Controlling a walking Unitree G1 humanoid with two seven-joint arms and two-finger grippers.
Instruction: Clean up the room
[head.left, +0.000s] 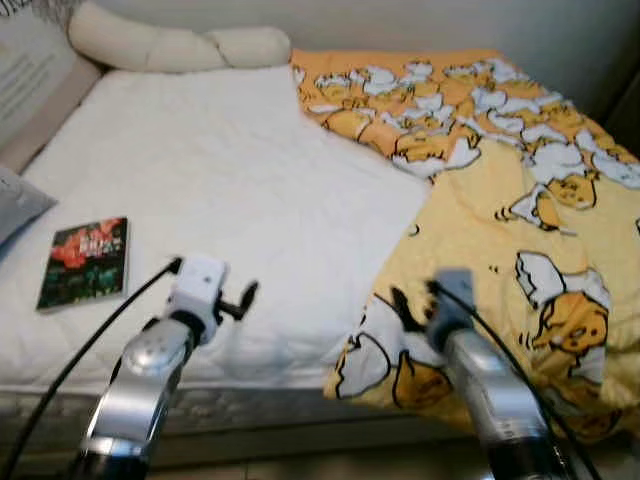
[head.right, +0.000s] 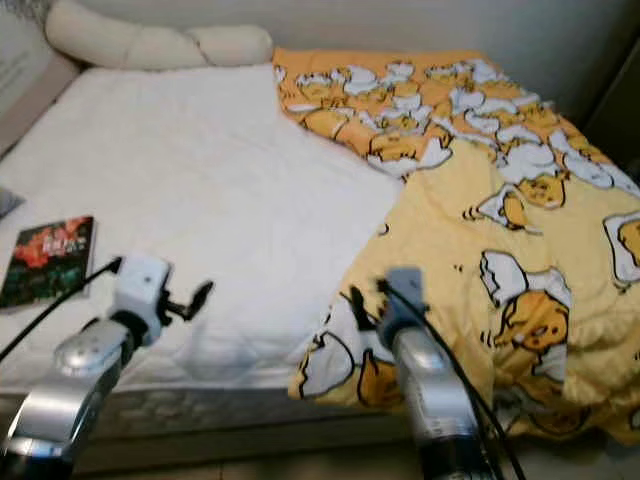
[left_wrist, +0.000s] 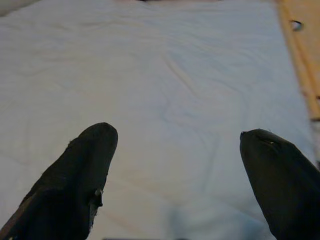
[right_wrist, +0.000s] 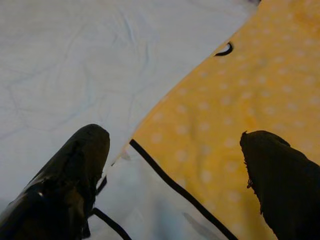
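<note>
A yellow blanket (head.left: 520, 200) with a cartoon egg pattern lies crumpled over the right half of the bed, and its corner hangs over the front edge. The white sheet (head.left: 230, 170) covers the left half. My right gripper (head.left: 418, 298) hovers open just above the blanket's near left edge. In the right wrist view its fingers (right_wrist: 65, 185) straddle the line where the blanket (right_wrist: 240, 100) meets the sheet. My left gripper (head.left: 242, 298) is open over the bare sheet (left_wrist: 165, 75) near the front edge, holding nothing. A dark book (head.left: 85, 262) with a red cover picture lies on the sheet at the left.
Two cream pillows (head.left: 170, 45) lie along the head of the bed at the back. A grey cushion (head.left: 15, 205) pokes in at the far left. The mattress front edge (head.left: 250, 405) runs just below both arms, with floor beneath it.
</note>
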